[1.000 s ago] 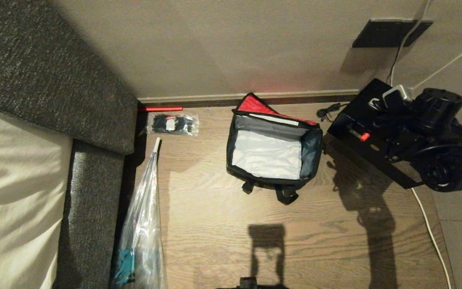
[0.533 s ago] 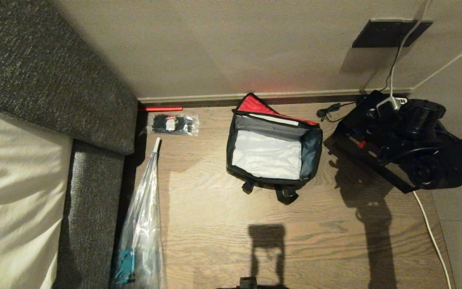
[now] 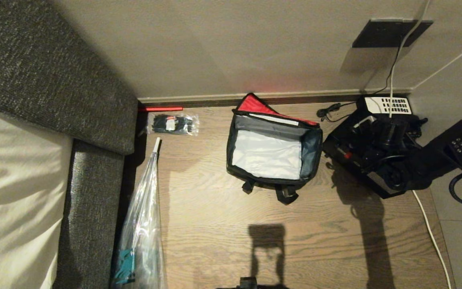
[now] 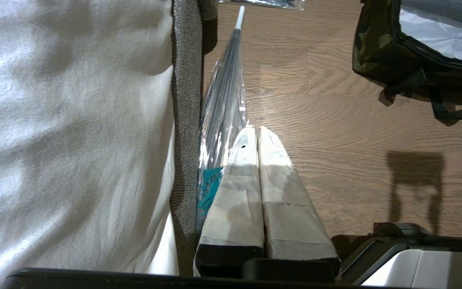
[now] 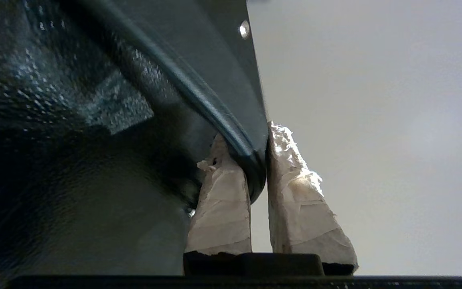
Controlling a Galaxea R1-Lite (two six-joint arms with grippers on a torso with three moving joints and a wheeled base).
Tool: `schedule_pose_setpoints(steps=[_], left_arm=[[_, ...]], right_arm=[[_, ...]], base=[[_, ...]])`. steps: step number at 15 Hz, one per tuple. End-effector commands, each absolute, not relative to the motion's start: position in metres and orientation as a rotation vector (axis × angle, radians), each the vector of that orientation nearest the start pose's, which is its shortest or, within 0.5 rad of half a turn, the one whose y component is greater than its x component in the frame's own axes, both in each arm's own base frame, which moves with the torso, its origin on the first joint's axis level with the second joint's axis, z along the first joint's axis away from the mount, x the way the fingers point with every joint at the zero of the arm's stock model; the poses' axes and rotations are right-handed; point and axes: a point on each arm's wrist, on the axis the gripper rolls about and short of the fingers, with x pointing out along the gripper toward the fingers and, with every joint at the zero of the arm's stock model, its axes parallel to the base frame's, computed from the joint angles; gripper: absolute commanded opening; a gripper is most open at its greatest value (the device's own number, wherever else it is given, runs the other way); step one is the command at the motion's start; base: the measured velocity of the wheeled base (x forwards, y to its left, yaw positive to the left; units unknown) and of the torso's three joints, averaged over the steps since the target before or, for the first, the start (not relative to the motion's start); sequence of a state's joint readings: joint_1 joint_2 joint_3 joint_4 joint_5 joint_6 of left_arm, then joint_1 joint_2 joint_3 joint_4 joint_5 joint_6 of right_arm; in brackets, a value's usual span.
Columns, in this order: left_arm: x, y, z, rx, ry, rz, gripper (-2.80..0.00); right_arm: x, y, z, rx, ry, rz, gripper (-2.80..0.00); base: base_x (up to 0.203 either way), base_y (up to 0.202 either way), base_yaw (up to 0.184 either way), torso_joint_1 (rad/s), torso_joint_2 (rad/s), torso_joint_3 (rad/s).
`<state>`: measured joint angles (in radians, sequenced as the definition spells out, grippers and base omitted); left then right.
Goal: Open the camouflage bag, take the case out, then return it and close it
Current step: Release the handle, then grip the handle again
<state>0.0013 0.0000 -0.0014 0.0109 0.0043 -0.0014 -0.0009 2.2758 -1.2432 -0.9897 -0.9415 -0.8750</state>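
The camouflage bag (image 3: pixel 313 149) stands open on the wooden floor, its red-lined lid (image 3: pixel 251 105) folded back against the skirting and its pale grey inside empty. Just right of it the case (image 3: pixel 341 138), a flat black box with a small red spot, hangs tilted in my right gripper (image 5: pixel 251 138), which is shut on the case's rounded edge (image 5: pixel 239 136). My right arm (image 3: pixel 447 152) reaches in from the right. My left gripper (image 4: pixel 255 130) is parked well above the floor, shut and empty, with the bag's camouflage corner (image 4: pixel 379 56) ahead of it.
A grey sofa (image 3: pixel 94 104) with a white cushion (image 3: pixel 14 180) fills the left. Beside it lie a clear umbrella (image 3: pixel 142 224), a packet of black items (image 3: pixel 173 123) and a red stick (image 3: pixel 161 108). A black telephone (image 3: pixel 389 105) and white cable (image 3: pixel 431 228) sit right, by the wall.
My right arm has carried the case down and to the left, closer to the bag's right side, uncovering the telephone by the wall. The bag and left arm have not moved.
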Motion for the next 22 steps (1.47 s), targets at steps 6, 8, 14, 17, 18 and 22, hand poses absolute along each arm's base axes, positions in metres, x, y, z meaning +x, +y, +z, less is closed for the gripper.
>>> schedule_pose_setpoints(steps=[6, 8, 14, 17, 18, 22], left_arm=[[-0.023, 0.000, 0.075, -0.002, 0.009, 0.006, -2.80], [-0.023, 0.000, 0.075, -0.002, 0.009, 0.006, -2.80], [-0.023, 0.000, 0.075, -0.002, 0.009, 0.006, -2.80], [-0.023, 0.000, 0.075, -0.002, 0.009, 0.006, -2.80], [-0.023, 0.000, 0.075, -0.002, 0.009, 0.006, -2.80], [-0.023, 0.000, 0.075, -0.002, 0.009, 0.006, -2.80]], right_arm=[[0.457, -0.016, 0.062, -0.866, 0.567, -0.768, 0.00], [0.453, -0.008, 0.057, -0.859, 0.578, -0.731, 0.00], [0.424, 0.024, 0.072, -0.838, 0.566, -0.599, 0.00], [0.395, 0.030, 0.106, -0.826, 0.528, -0.585, 0.00], [0.381, 0.030, 0.122, -0.819, 0.512, -0.582, 0.00], [0.289, 0.021, 0.200, -0.774, 0.421, -0.539, -2.80]], base=[[0.000, 0.000, 0.000, 0.000, 0.00, 0.000], [0.000, 0.000, 0.000, 0.000, 0.00, 0.000], [0.000, 0.000, 0.000, 0.000, 0.00, 0.000], [0.000, 0.000, 0.000, 0.000, 0.00, 0.000], [0.000, 0.000, 0.000, 0.000, 0.00, 0.000], [0.000, 0.000, 0.000, 0.000, 0.00, 0.000]])
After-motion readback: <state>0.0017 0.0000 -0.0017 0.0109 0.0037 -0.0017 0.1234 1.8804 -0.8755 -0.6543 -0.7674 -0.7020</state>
